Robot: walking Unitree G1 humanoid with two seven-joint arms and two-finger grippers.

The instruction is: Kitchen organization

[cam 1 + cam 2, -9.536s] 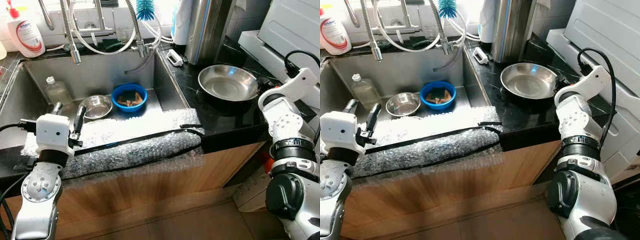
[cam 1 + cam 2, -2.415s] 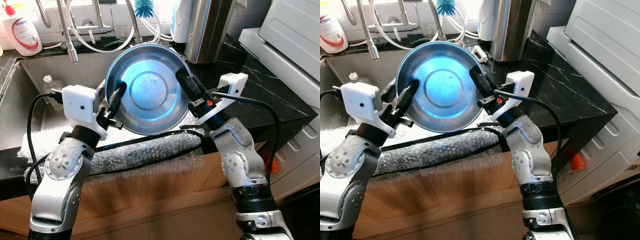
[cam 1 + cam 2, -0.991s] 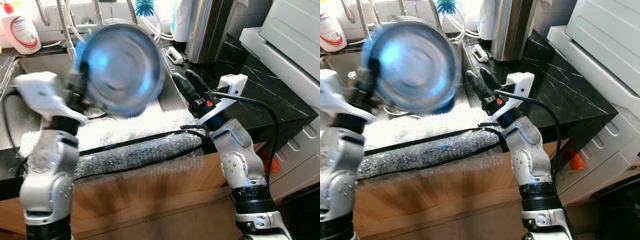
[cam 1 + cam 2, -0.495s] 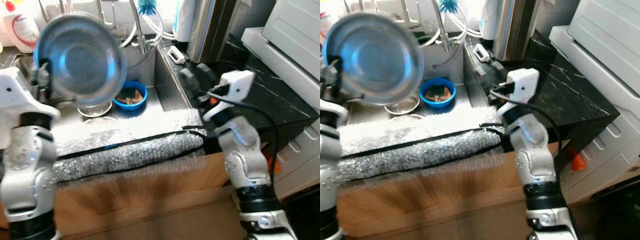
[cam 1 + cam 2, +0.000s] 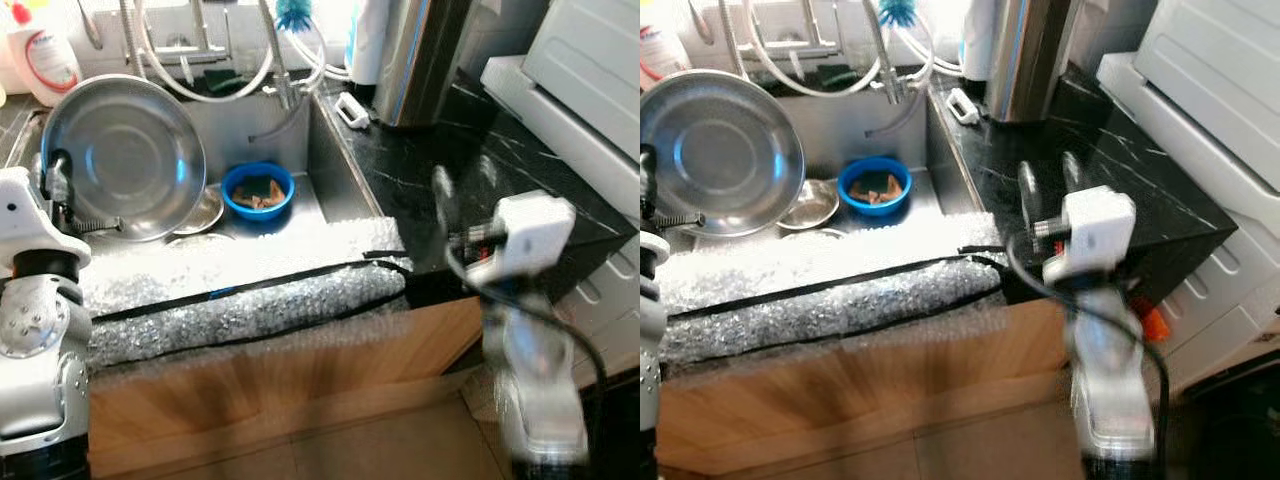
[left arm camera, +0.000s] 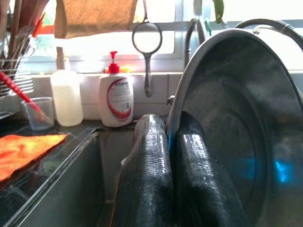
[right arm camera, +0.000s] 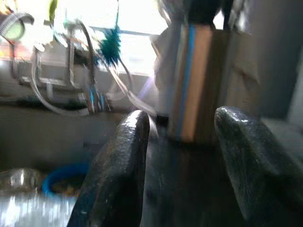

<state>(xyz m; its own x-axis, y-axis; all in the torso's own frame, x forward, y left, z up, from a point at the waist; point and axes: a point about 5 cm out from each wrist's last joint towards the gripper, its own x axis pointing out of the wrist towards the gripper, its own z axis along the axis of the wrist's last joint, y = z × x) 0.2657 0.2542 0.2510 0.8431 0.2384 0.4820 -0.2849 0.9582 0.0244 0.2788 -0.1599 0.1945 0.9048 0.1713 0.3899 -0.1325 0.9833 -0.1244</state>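
Because the left gripper point(image 6: 163, 156) pinches the rim of the large steel bowl point(image 5: 125, 155) between its two black fingers point(image 6: 147, 175), the bowl hangs tilted on edge at the upper left of the left eye view, its hollow facing the camera, over the left half of the sink point(image 5: 325, 165). Judging from that pose, it is being carried toward the basin rather than resting on anything; whether its lower edge touches the small steel bowl point(image 5: 205, 212) beneath it cannot be told. The right gripper point(image 5: 1045, 185) is blurred at centre right of the right eye view, above the black marbled counter point(image 5: 420, 170), its jaws spread apart and holding nothing; the right wrist view shows the gap between the two fingers plainly.

Bubble wrap point(image 5: 250, 290) lies draped over the sink's front edge across the middle of the frame, probably as padding against knocks.

Counting what shows: two steel bowls, one held and one in the basin; one blue bowl point(image 5: 257, 190) with brown scraps inside, just beside the small steel one; one white soap bottle point(image 5: 45, 55) with a red label at the upper left corner; one blue bottle brush point(image 5: 293, 12) at the top edge; one tall steel canister point(image 5: 410, 55) at upper centre right; one small white object point(image 5: 350, 108) near the sink's right rim.
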